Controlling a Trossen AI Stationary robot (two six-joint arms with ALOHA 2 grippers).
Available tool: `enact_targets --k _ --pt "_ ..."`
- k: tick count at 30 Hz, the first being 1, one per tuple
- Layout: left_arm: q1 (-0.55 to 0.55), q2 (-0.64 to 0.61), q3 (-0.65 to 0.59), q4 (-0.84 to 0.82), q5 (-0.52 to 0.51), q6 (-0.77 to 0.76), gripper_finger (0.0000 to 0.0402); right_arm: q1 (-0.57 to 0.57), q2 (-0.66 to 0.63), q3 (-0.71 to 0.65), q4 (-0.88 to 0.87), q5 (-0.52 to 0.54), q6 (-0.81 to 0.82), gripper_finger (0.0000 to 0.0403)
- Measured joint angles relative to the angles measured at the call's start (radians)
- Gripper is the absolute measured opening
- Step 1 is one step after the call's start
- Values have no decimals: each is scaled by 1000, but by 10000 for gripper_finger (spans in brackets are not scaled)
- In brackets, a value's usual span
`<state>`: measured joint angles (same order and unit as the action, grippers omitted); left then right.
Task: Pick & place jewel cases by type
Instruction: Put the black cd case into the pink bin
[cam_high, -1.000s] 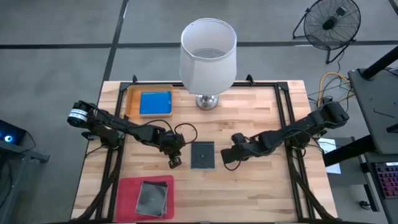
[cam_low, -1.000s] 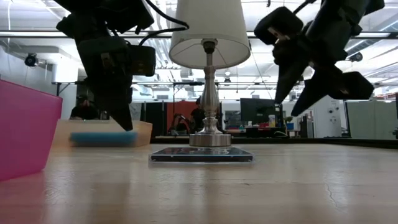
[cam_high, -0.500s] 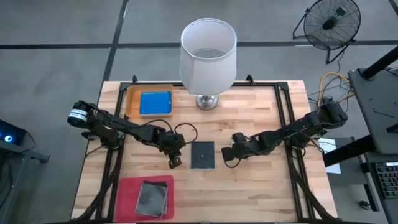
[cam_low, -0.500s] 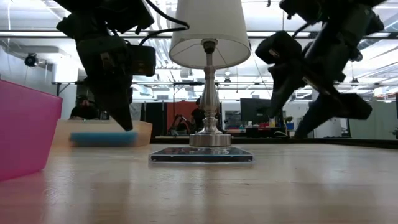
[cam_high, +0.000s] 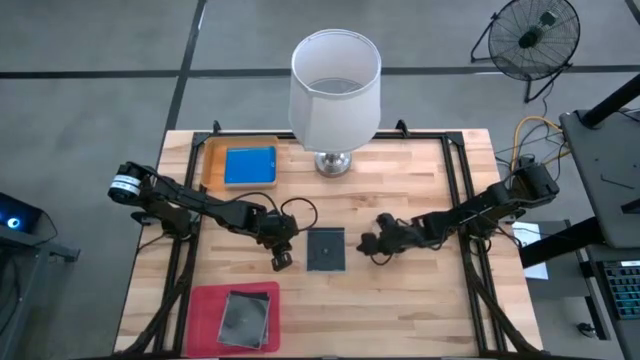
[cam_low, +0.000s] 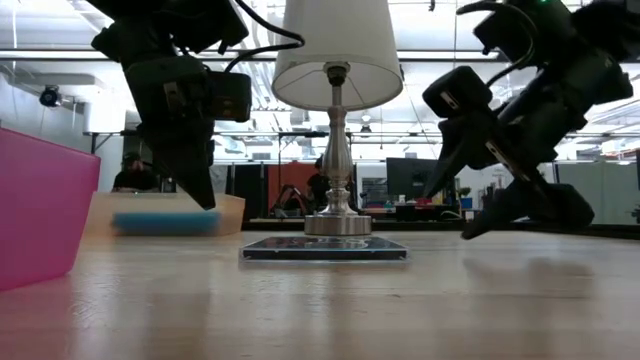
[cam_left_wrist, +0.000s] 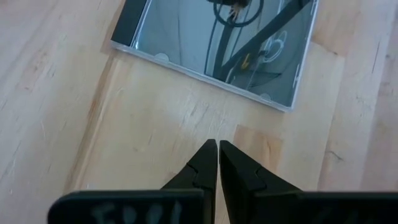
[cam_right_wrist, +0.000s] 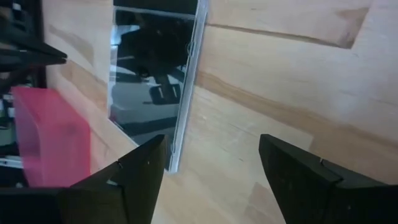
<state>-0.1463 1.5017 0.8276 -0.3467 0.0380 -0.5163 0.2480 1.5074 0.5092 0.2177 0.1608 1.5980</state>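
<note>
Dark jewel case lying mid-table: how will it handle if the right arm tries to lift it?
The dark jewel case looks thin and rigid, probably light. It lies flat on the table, so it is likely hard to get under. Its glossy, reflective lid may slip in the open right end effector.

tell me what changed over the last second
The right gripper opened wide and dropped toward the table beside the dark jewel case, holding nothing. The left gripper stayed shut and in place. The case, the blue case and the pink tray did not move.
</note>
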Motion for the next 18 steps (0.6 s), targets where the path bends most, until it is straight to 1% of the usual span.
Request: enact_targets --k 3,10,14,18 --pt "0 0 0 8 0 0 0 -4 0 -31 61 4 1 253" --pt "0 0 0 43 0 10 0 -15 18 -39 63 3 0 253" --pt "0 0 0 42 0 11 0 -16 64 -38 107 -7 4 253" --pt "0 0 0 42 -1 11 0 -17 123 -38 203 -20 4 251"
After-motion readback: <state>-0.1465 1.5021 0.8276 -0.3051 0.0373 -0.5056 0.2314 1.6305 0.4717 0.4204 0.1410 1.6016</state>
